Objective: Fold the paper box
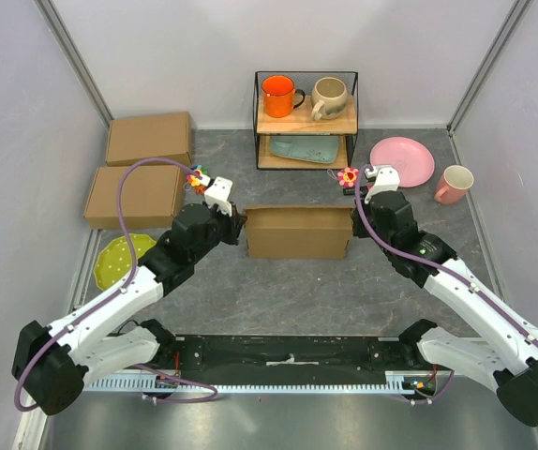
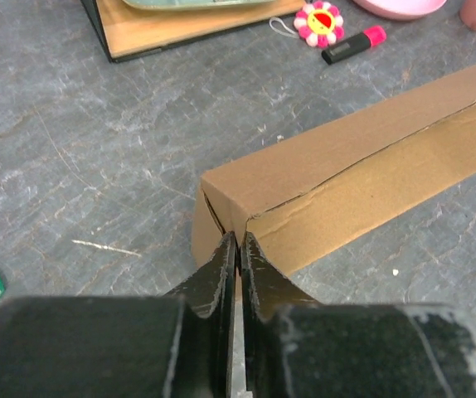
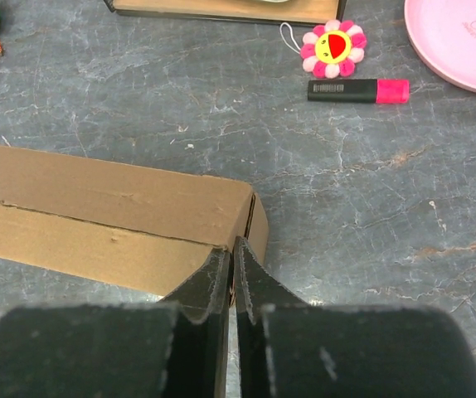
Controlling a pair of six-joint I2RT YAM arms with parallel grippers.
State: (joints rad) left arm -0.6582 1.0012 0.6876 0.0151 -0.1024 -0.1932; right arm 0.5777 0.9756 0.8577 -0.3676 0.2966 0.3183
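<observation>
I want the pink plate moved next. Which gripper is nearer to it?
Right. The right gripper sits at the right end of the box, the end nearer the pink plate. The left gripper sits at the left end, with the box between it and the plate.

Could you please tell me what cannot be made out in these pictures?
- Left wrist view: whether the left fingers pinch the box; their tips cover its corner.
- Right wrist view: the same for the right fingers.
- Top view: the green plate, partly under the left arm.
- All views: the box's inside; its cardboard covers it.
</observation>
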